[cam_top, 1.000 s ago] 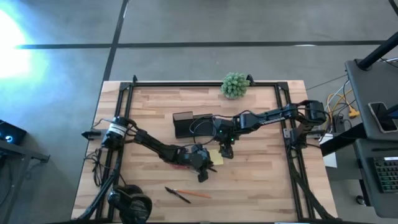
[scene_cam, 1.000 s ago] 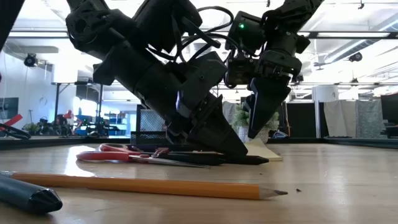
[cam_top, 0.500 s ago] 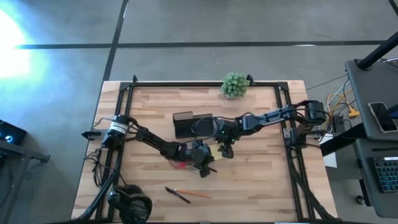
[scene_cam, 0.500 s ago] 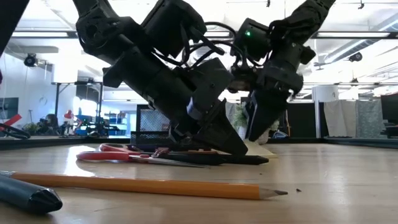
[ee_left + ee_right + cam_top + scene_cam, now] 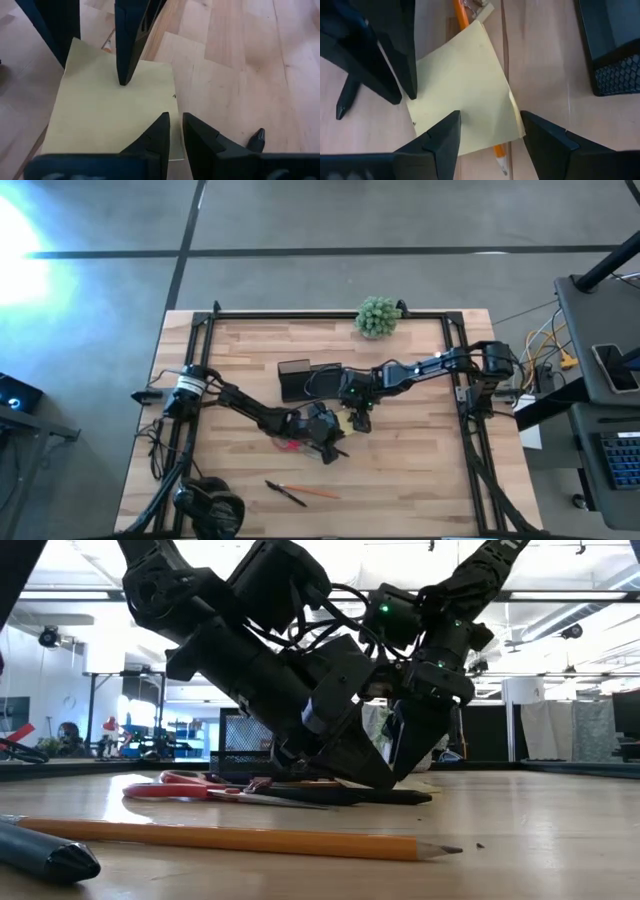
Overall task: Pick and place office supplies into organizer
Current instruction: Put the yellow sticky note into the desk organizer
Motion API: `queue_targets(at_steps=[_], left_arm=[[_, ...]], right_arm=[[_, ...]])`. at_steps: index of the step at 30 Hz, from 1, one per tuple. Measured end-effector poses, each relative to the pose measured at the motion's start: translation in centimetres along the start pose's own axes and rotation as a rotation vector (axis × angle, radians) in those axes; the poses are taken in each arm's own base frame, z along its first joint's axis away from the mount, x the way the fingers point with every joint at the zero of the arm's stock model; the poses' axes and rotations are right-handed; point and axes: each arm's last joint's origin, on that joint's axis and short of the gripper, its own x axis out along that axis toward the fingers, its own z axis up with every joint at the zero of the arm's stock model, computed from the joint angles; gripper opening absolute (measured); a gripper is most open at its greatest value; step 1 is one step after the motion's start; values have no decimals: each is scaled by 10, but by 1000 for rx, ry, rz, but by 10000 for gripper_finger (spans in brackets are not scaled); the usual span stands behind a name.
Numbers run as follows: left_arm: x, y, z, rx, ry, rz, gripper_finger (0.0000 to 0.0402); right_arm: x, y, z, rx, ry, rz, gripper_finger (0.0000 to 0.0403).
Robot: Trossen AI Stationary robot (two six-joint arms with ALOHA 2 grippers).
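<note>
The yellow pad (image 5: 465,80) lies flat on the table (image 5: 420,470), in the middle, just in front of the black organizer (image 5: 300,378). It looks light and thin, with soft paper on top, so it could bend or slide. I think the best way is to pinch it by two opposite edges.

The right gripper (image 5: 487,132) hangs over the pad with its fingers wide apart, one on each side of a corner. It holds nothing. The left gripper (image 5: 172,132) rests at the other edge of the pad with its fingers almost together. That edge is between them.

An orange pencil (image 5: 470,35) lies under the pad and pokes out at both ends. That may tip the pad. A black pen (image 5: 385,796) and red scissors (image 5: 205,787) lie just beside it. Both arms are crowded together here and could bump. Another pencil (image 5: 318,493) lies well apart, near the front
</note>
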Motion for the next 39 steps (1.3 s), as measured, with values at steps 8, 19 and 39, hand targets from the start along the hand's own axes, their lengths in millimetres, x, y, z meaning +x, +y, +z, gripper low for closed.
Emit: queue_targets(at_steps=[8, 19, 39], left_arm=[[0, 0, 2, 0, -7, 10, 40], [-14, -8, 14, -3, -38, -15, 41], [-108, -22, 32, -50, -23, 287, 41]], right_arm=[[-1, 0, -2, 8, 30, -5, 93], [-38, 10, 17, 5, 19, -3, 13], [-105, -26, 61, 219, -173, -186, 13]])
